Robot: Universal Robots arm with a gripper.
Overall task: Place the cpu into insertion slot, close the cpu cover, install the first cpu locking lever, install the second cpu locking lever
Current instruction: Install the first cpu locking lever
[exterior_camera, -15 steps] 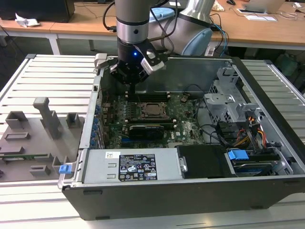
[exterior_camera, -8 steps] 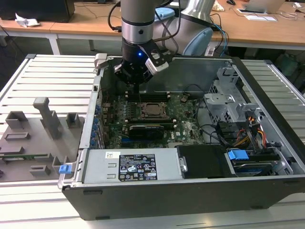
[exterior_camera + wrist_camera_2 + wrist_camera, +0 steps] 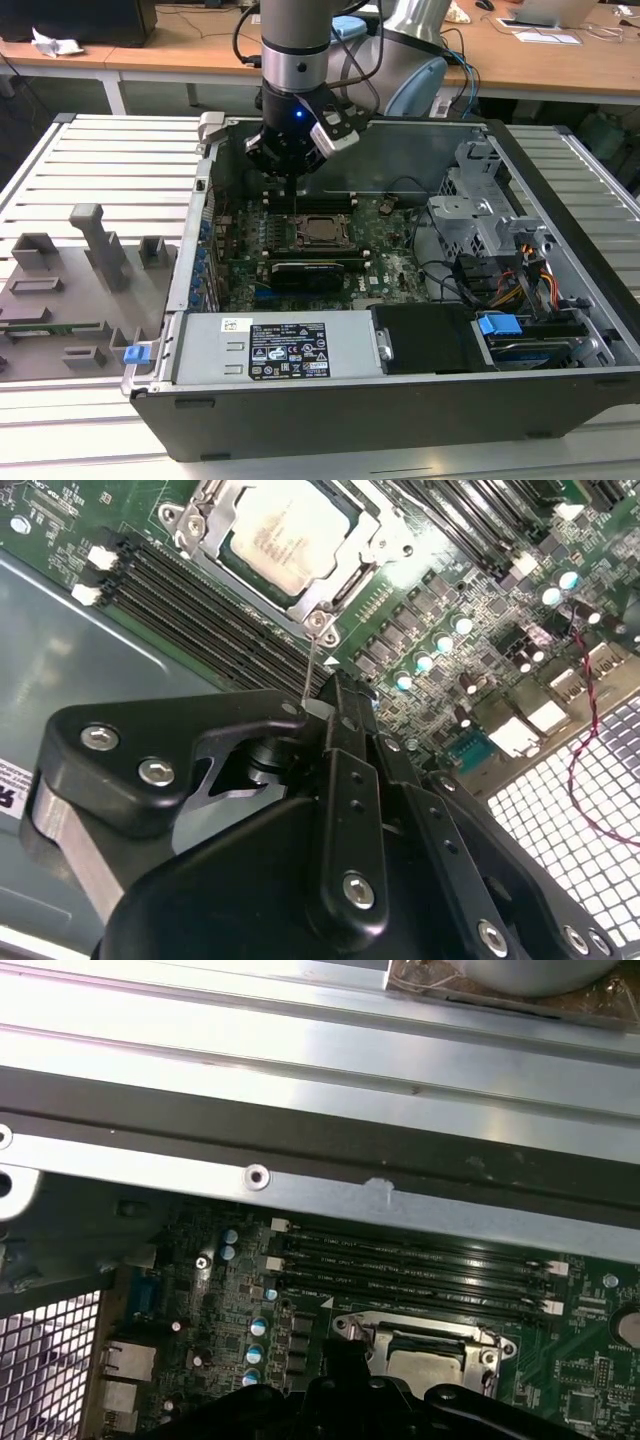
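A: Hovering inside the open computer case, what is your end effector doing?

B: It hangs just above the motherboard, near the case's back wall. In the second wrist view my end effector sits just beside the socket corner, and a thin metal rod runs from it toward a corner of the chip's frame. My end effector is clenched.

A: Where is the chip?

B: The cpu lies flat in the insertion slot, silver top up. The cpu cover is down around it, its cut-out showing the chip. In the first wrist view the cpu peeks out past my dark body, with the cover's edge beside it.

A: What sits nearby?

B: Long black memory slots run alongside the socket, between it and the case wall. In the exterior view a black card lies just in front of the socket.
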